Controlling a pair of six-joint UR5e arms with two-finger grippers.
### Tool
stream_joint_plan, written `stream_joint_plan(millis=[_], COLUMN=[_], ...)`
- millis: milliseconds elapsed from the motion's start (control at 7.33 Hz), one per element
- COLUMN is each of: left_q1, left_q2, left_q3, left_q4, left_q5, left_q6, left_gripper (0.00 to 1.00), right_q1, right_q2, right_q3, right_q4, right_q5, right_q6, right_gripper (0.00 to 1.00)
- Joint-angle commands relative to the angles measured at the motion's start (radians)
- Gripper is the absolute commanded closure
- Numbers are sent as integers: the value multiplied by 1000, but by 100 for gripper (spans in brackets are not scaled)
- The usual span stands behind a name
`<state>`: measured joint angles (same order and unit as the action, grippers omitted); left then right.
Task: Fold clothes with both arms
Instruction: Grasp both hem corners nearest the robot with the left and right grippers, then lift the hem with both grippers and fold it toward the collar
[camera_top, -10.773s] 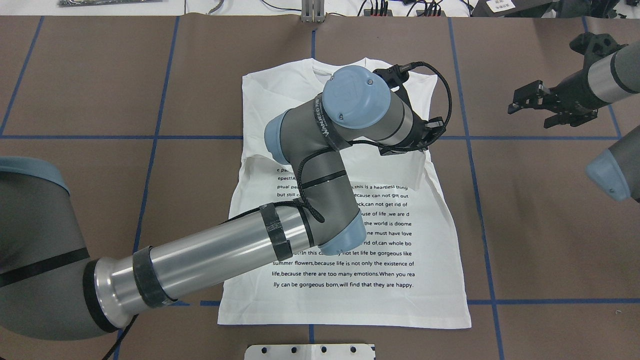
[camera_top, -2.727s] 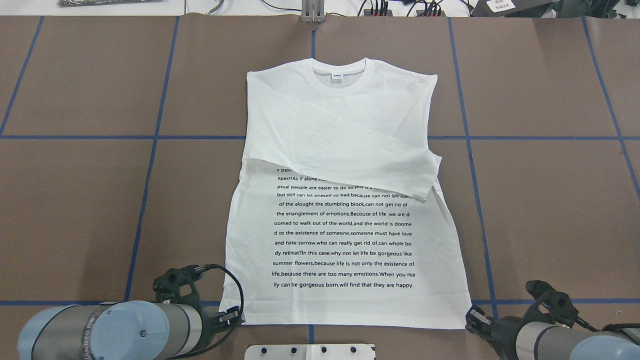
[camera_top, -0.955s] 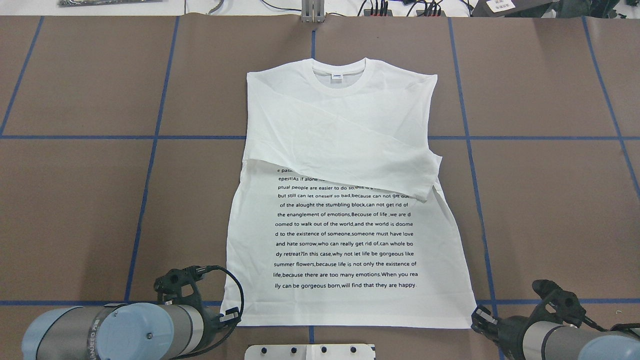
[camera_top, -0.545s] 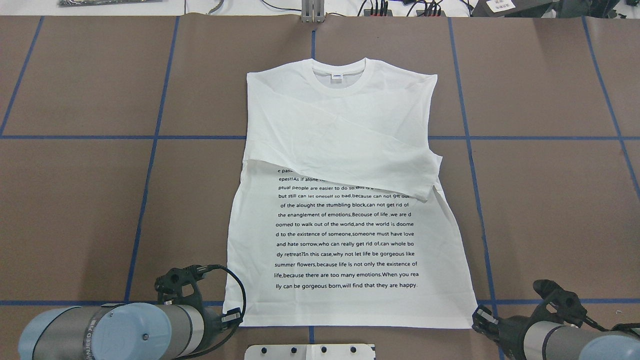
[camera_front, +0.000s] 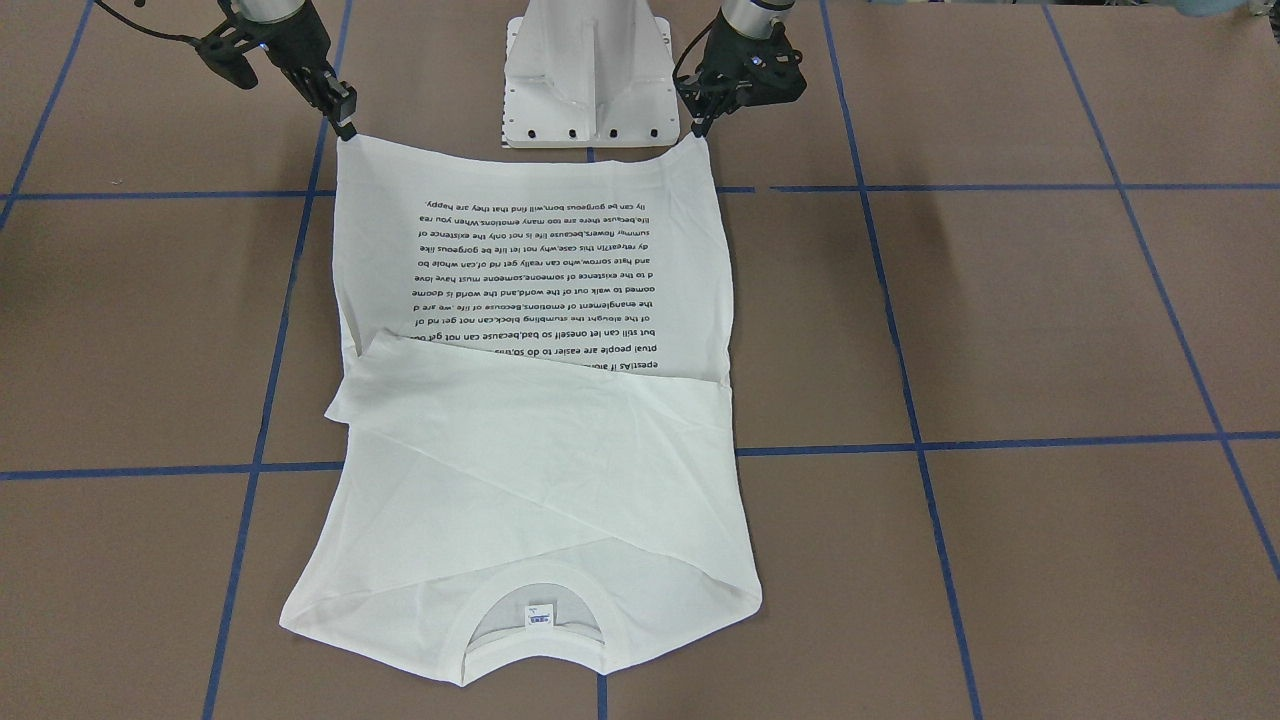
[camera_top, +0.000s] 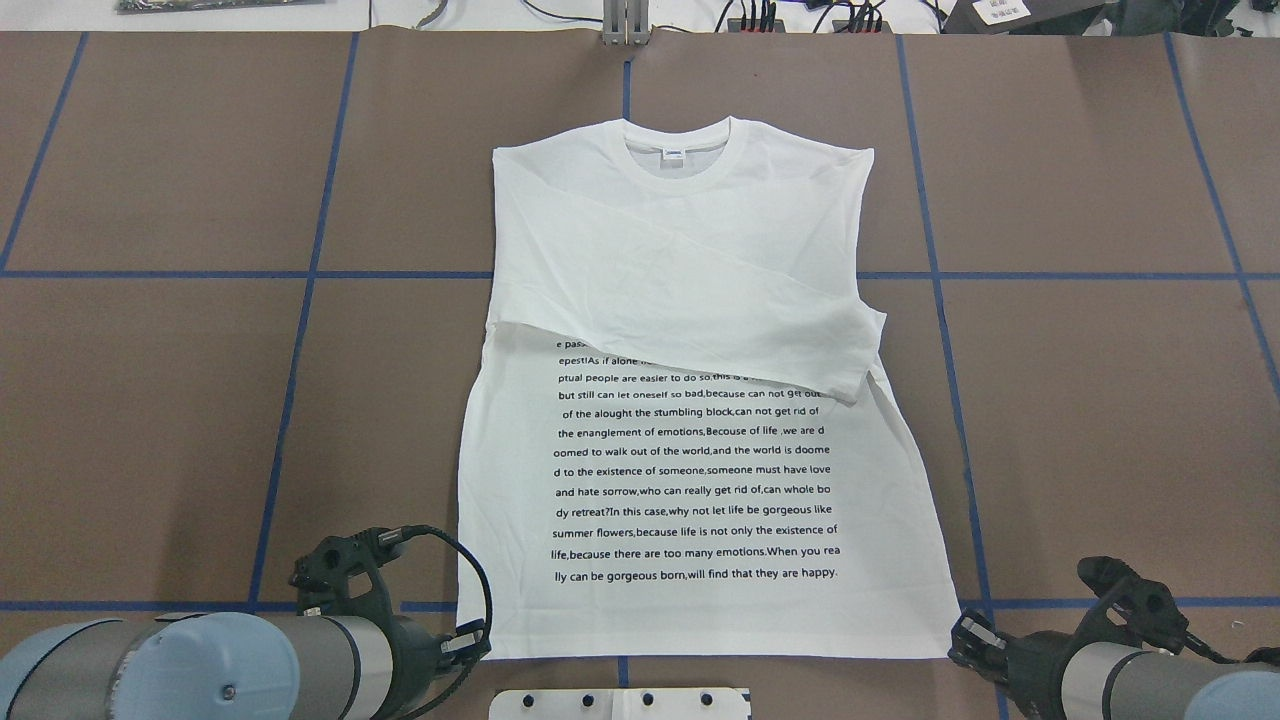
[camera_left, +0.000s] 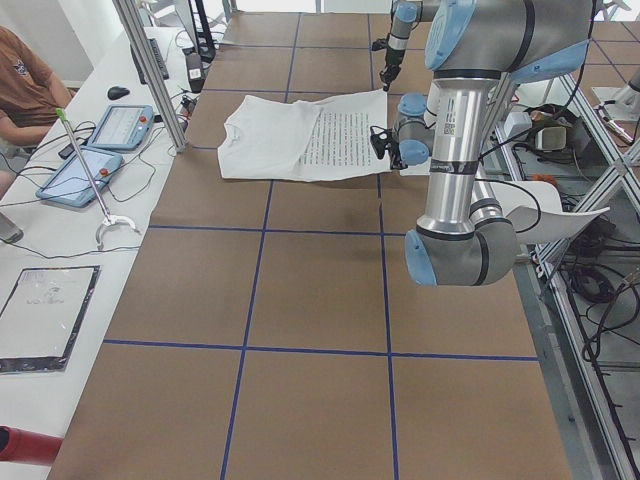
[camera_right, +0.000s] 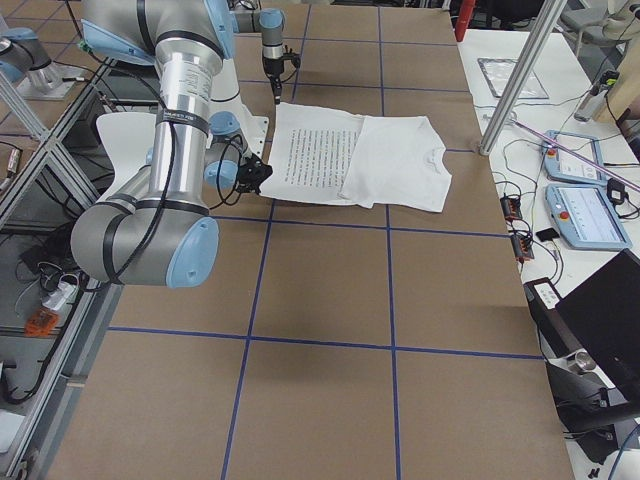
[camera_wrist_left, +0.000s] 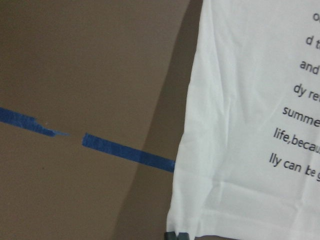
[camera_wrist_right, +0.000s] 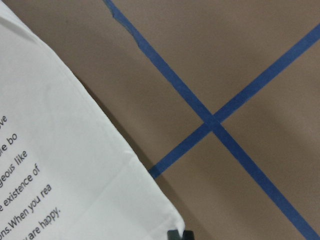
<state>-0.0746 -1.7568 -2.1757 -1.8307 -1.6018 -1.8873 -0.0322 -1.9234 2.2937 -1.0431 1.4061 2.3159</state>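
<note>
A white shirt (camera_top: 700, 480) lies spread on a brown surface (camera_top: 1100, 400) marked with blue tape lines (camera_top: 300, 275). Its near hem runs between the two end effectors, and the rest of the shirt stretches flat away from them.

The left end effector (camera_top: 470, 640) is at the hem's left corner. The right end effector (camera_top: 962, 640) is at the hem's right corner. Each is closed to a narrow pinch on its corner of the cloth. In each wrist view only a dark fingertip (camera_wrist_left: 176, 235) shows, at the very point of the corner. A shadow under the cloth edge there shows the corner is raised a little off the surface.

Lines of black text (camera_top: 690, 490) cover the half of the shirt nearer the end effectors. Beyond the text, a sleeve (camera_top: 720, 310) is folded slantwise across the chest. The collar (camera_top: 678, 160) is at the end farthest from them.

The left arm (camera_top: 250, 665) and right arm (camera_top: 1130, 680) are both drawn back close to the robot's white pedestal (camera_front: 590, 70), which stands between them just behind the middle of the hem. In the front-facing view each wrist slopes down and inward to its corner, with the fingers pointing at the surface.
</note>
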Motion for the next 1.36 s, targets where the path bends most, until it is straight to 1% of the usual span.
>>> stream_joint_plan(millis=[0,136,273,409,545,682,818,955,1091,1227], left_q1=[3,4,-10,-34,-106,-169,-241,-325,-394,-460], left_q2=[42,72,54,37,11,-54,-137,-180,-194,-237], left_q3=[-134,-189,-199,-196,-185,-129,-40,27,74,147], left_q4=[33,34,34,34,36,37,59,60,51,47], left_q5=[-1,-1,-9,-9,-12,-13,-24,-79,-110,-112], left_q6=[-38,-56,-56,-47,-36,41,118,192,267,316], left_gripper=[100,100,100,100,100,100,100,100,100,100], right_q1=[2,3,41,120,240,347,486,594,670,736], right_q2=[-35,-42,-42,-33,9,45,141,215,306,448], right_q3=[61,81,111,127,124,77,-3,-101,-179,-207], right_q4=[0,0,0,0,0,-3,-3,-3,-47,-224], right_q5=[1,-1,2,13,95,217,332,425,480,526], right_q6=[0,0,0,-10,-33,-94,-203,-269,-309,-428], right_gripper=[100,100,100,100,100,100,100,100,100,100])
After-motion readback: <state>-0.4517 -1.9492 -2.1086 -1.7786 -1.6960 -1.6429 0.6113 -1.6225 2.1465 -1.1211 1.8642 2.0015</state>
